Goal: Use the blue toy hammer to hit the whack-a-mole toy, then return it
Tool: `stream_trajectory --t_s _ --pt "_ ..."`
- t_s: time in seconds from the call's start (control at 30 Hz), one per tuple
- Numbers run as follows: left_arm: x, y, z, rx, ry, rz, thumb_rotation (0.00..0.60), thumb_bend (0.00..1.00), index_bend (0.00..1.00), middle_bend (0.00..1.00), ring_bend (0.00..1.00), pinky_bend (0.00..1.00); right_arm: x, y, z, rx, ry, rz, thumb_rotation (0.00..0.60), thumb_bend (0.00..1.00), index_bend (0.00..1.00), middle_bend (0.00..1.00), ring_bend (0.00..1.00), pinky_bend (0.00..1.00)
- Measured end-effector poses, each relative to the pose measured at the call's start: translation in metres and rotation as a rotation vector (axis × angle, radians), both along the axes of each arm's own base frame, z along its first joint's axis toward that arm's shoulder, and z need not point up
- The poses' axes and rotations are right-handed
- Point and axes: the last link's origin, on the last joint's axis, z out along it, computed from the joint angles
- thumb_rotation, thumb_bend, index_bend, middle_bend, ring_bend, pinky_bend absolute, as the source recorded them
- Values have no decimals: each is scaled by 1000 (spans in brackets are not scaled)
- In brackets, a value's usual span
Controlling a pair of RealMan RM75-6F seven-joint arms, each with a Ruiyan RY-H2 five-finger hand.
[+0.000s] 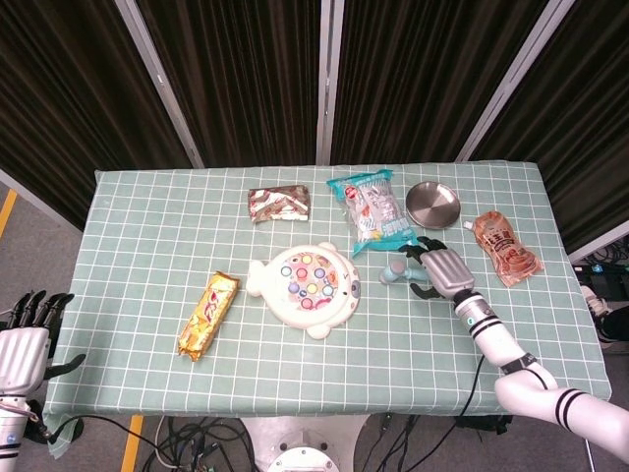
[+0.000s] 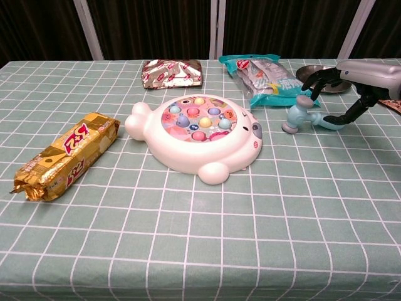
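I take the whack-a-mole toy [image 1: 304, 288] as my landmark, white with coloured buttons, sitting on the green checked table [image 1: 138, 226]. The blue toy hammer [image 2: 308, 119] lies flat just to its right, head toward the toy, handle pointing away. My right hand [image 1: 440, 267] is arched over the handle, fingers [image 2: 312, 77] curved down and apart above it; in the chest view the thumb reaches the handle's end, but I see no closed grasp, so it holds nothing. My left hand [image 1: 25, 344] hangs off the table edge, far left of the toy, fingers extended and empty. Behind the toy lies a teal snack bag [image 1: 371, 211]; left of it, a gold wrapper [image 1: 207, 315].
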Motion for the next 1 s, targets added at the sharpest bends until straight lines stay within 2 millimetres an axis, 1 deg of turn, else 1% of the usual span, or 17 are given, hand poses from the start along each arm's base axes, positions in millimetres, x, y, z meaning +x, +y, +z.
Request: stream_trajectory --t_s 0.13,0.57,0.83,1.0 --pt "0 1 -1 -3 -1 -4 600 0 131 136 47 24 -2 -3 -7 7 -5 -12 600 292 293 320 118 177" --pt "-3 0 1 -1 -1 0 600 0 131 136 47 24 -5 -11 -24 8 -36 -32 600 317 374 378 198 256" --pt "-5 -2 2 7 -2 1 600 0 131 136 48 24 -6 -12 -28 0 -50 -36 600 329 421 421 247 313" --pt "-6 -2 3 9 -2 1 600 0 131 136 48 24 -6 -13 -30 -4 -53 -36 600 340 437 433 262 330"
